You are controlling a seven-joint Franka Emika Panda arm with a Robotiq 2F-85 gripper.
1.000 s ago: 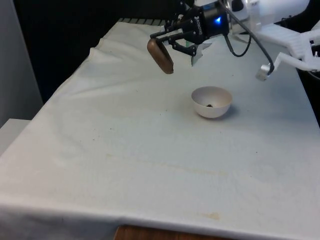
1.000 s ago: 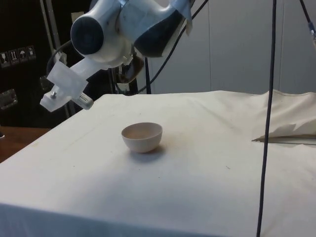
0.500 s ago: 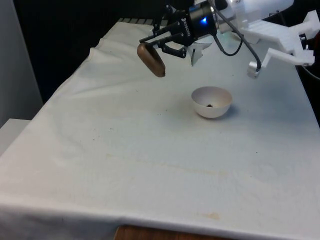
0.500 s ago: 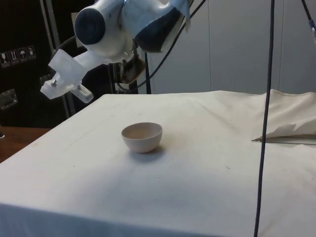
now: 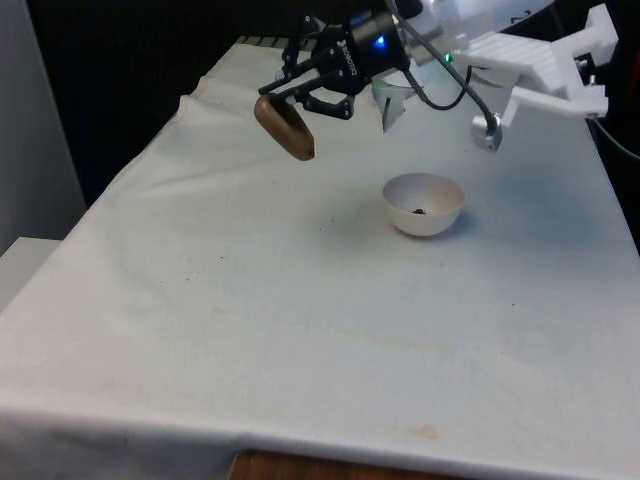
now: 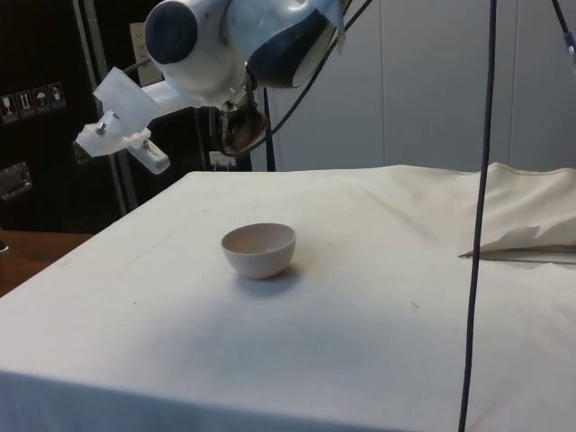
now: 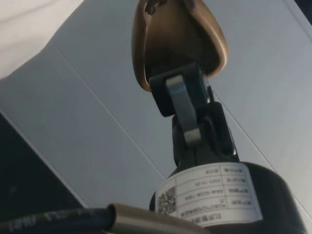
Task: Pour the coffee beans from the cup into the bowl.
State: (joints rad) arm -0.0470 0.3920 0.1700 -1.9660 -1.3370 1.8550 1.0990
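Hanging well above open cloth [image 5: 250, 300], hand [image 5: 285, 105] clamps tilted brown cup [image 5: 284, 127], apart from bowl [image 5: 423, 204]

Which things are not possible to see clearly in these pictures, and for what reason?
- Inside of the brown cup: front view shows its outside; wrist view, a finger covers part of the mouth.
- Cup in side view: mostly behind the arm.
- Bowl contents: front view shows one small dark speck, too small to identify; side view, the rim hides the bottom.
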